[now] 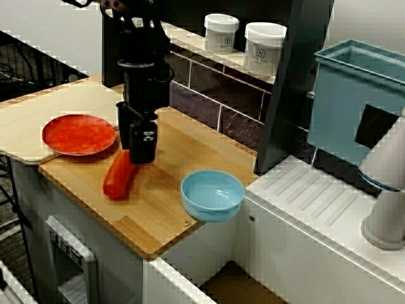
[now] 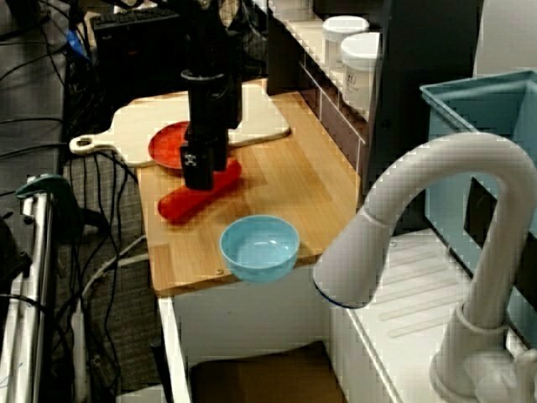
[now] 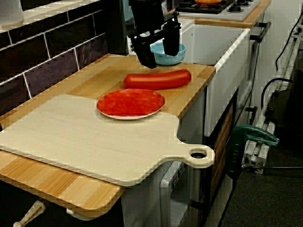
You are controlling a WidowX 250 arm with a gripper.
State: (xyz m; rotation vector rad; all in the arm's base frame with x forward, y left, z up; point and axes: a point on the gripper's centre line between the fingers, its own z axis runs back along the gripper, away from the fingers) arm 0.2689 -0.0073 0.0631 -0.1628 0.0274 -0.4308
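1. Nearest the lens, in the view over the faucet, the white faucet [image 2: 436, 193] is a blurred arc. It covers part of the drainboard [image 2: 411, 260], and its base runs off the frame.
2. The blue bowl [image 1: 212, 193] sits at the corner of the wooden counter [image 1: 158, 218] next to the sink side. Its inside is bare.
3. The red plate [image 3: 131, 102] lies on the edge of the pale cutting board [image 3: 94, 137], with nothing on it.
4. Two white tubs [image 1: 264, 47] stand lidded on the shelf [image 1: 237, 58], so their contents are hidden. The teal bin [image 1: 354, 95] is cut off at the right and its inside cannot be seen.
5. The red sausage [image 3: 158, 79] lies flat on the wooden counter between plate and bowl, just beside the plate.
6. The claw [image 3: 158, 51] hangs directly over the sausage, jaws spread apart and released, gripping nothing.
7. In the low view along the counter, a thin gap shows between the fingertips and the sausage. In the other two views the claw covers one end of the sausage, so contact cannot be judged there.
8. The arm above the claw is cut off at the top of every view.
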